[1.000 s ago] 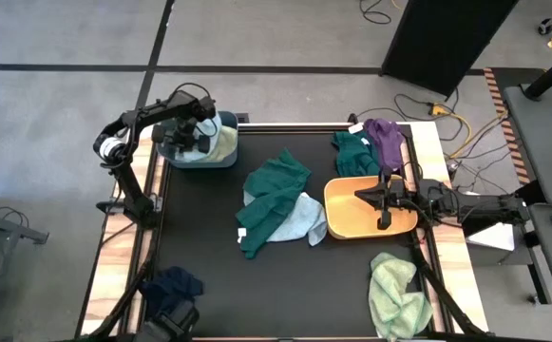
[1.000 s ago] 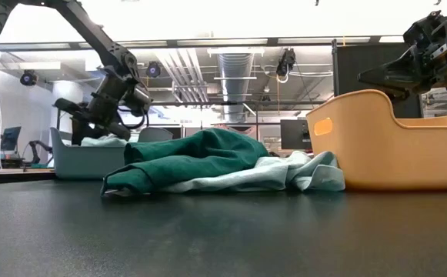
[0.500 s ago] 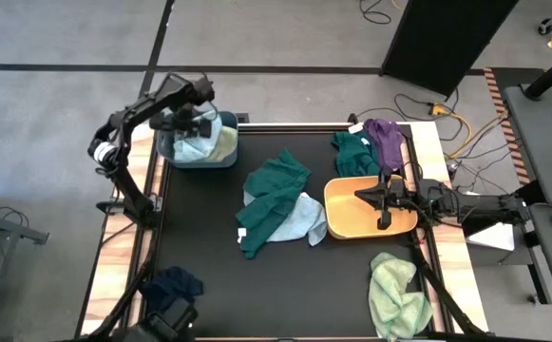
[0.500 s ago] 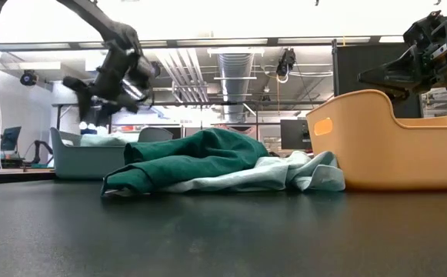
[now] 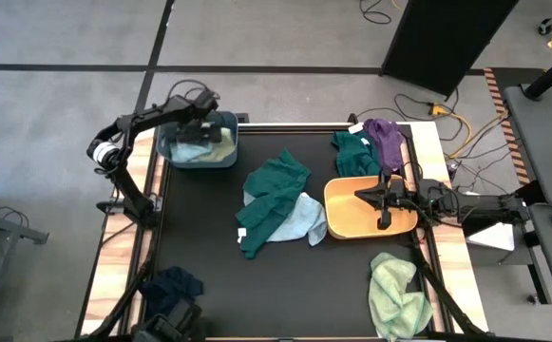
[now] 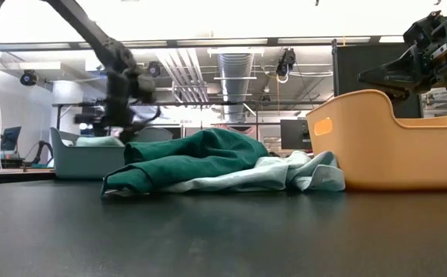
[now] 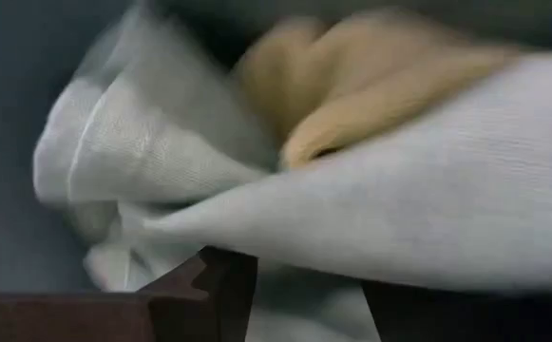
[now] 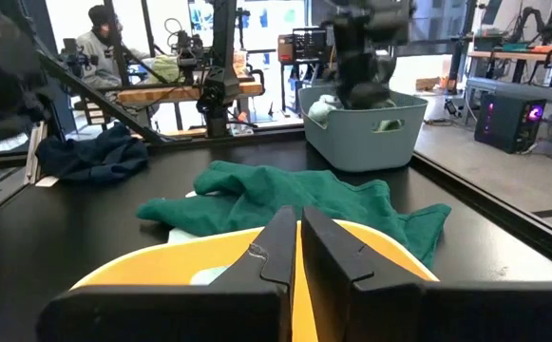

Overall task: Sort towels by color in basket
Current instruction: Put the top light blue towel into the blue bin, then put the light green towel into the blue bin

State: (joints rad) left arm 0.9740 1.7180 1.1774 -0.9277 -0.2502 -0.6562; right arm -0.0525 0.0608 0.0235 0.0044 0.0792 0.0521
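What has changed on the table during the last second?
The left gripper rose above the grey bin, then came back down over the pale towels inside it. The right gripper, shut, stayed over the orange basket. The towels on the table did not move.

Looks like I'm working in a robotics lab.
I see exposed ceiling ducts (image 6: 235, 73), workbenches (image 8: 185, 92) crowded with monitors (image 8: 306, 43), a seated person (image 8: 100, 43), and loose floor cables (image 5: 456, 128).
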